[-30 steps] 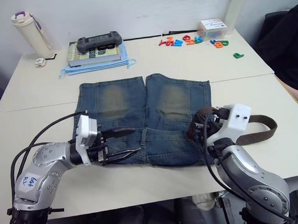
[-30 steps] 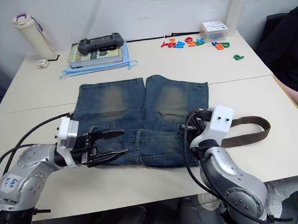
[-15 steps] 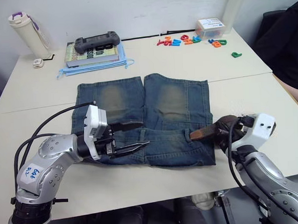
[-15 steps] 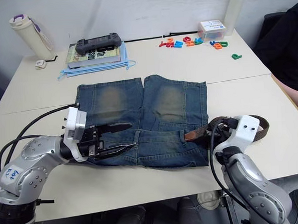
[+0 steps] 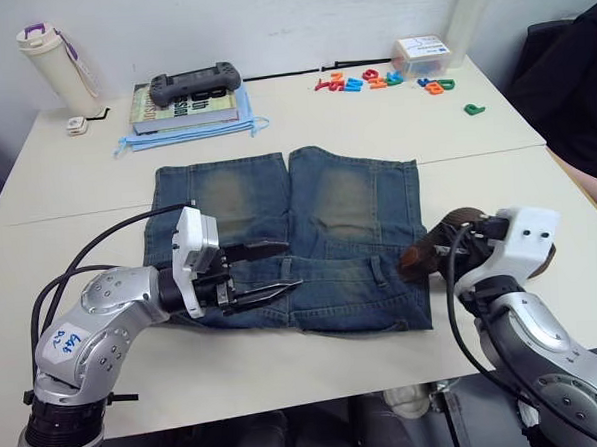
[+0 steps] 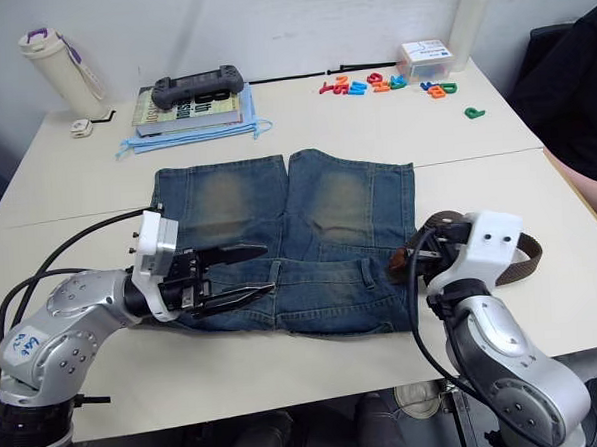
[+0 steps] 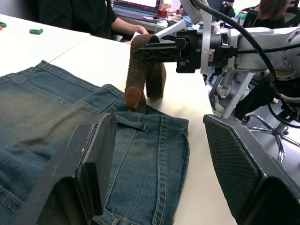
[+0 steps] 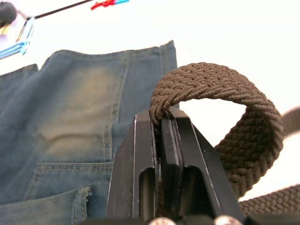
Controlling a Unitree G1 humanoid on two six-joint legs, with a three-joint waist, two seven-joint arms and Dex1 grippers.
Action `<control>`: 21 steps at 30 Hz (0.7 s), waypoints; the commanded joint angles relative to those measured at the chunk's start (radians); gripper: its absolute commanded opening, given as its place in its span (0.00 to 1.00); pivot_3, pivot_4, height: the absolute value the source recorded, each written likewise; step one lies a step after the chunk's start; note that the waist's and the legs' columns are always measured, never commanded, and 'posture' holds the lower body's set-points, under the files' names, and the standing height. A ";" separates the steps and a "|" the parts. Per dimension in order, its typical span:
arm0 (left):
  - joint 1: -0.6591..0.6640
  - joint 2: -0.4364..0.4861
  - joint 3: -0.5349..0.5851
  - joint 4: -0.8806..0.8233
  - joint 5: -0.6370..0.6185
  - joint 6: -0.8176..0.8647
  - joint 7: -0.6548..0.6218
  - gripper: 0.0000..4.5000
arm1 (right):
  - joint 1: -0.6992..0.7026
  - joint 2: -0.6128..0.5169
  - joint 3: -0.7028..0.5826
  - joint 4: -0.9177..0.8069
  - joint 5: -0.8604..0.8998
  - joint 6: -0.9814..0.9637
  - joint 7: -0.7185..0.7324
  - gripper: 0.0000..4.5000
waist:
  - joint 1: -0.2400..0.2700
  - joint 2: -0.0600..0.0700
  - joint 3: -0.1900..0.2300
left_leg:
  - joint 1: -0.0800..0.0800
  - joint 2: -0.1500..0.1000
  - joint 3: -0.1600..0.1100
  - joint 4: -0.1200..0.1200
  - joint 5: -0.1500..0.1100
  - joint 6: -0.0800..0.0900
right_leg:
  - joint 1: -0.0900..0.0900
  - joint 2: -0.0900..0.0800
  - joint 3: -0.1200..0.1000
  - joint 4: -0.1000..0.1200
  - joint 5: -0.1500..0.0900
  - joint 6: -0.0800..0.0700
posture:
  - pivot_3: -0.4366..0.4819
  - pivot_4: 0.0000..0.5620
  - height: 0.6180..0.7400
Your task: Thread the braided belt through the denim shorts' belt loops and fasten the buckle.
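Observation:
The denim shorts (image 5: 289, 224) lie flat on the table, waistband toward me. My left gripper (image 5: 279, 268) hovers open just above the waistband's left half, nothing between its fingers (image 7: 89, 173). My right gripper (image 8: 161, 123) is shut on the braided belt (image 8: 220, 86), just past the shorts' right edge. From it the tan leather end (image 5: 417, 255) hangs down toward the waistband corner, near a belt loop (image 5: 378, 271). The remaining strap (image 6: 528, 254) lies curled on the table behind that arm. The buckle is out of view.
At the back left, a game controller (image 5: 196, 87) rests on stacked books beside a white bottle (image 5: 55, 61). Coloured letters (image 5: 371, 79) and a small box (image 5: 420, 52) lie at the back right. A person in dark clothes (image 5: 581, 78) sits at the right edge.
My right gripper has drawn back to the right, off the waistband, carrying the belt's tan end with it. The left gripper has shifted a little right along the waistband, still open.

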 commanded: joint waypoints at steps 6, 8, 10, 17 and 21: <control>-0.028 0.002 0.000 -0.045 -0.042 0.016 0.018 0.73 | -0.029 0.044 0.078 -0.100 -0.114 0.048 -0.021 0.00 | 0.001 0.000 0.000 | 0.000 0.000 0.000 0.000 0.000 0.000 | -0.001 0.000 0.000 0.000 0.000 0.000 | 0.48 0.27 0.79; -0.031 0.003 -0.001 -0.045 -0.043 0.019 0.020 0.73 | -0.025 0.062 0.030 -0.105 -0.100 0.034 -0.013 0.00 | 0.001 0.000 0.000 | -0.001 0.000 0.000 0.000 0.000 0.000 | -0.001 0.000 0.000 0.000 0.000 0.000 | 0.48 0.27 0.79; -0.033 0.003 -0.002 -0.045 -0.045 0.021 0.021 0.73 | -0.021 0.091 -0.040 -0.107 -0.046 0.007 -0.003 0.00 | 0.001 0.000 0.000 | -0.001 0.000 0.000 0.000 0.000 0.000 | -0.001 0.000 0.000 0.000 0.000 0.000 | 0.48 0.27 0.79; -0.042 0.001 -0.004 -0.046 -0.051 0.030 0.027 0.73 | 0.023 0.151 -0.170 -0.082 0.239 -0.070 0.009 0.00 | -0.002 0.000 0.000 | 0.000 0.000 0.000 0.000 0.000 0.000 | -0.001 0.000 0.000 0.000 0.000 0.000 | 0.48 0.27 0.79; -0.044 0.002 -0.003 -0.045 -0.054 0.031 0.030 0.73 | 0.038 0.140 -0.125 -0.077 0.281 -0.074 0.000 0.00 | -0.001 0.000 0.000 | 0.000 0.001 0.000 0.000 0.000 0.000 | -0.001 0.000 0.000 0.001 0.000 0.000 | 0.48 0.27 0.79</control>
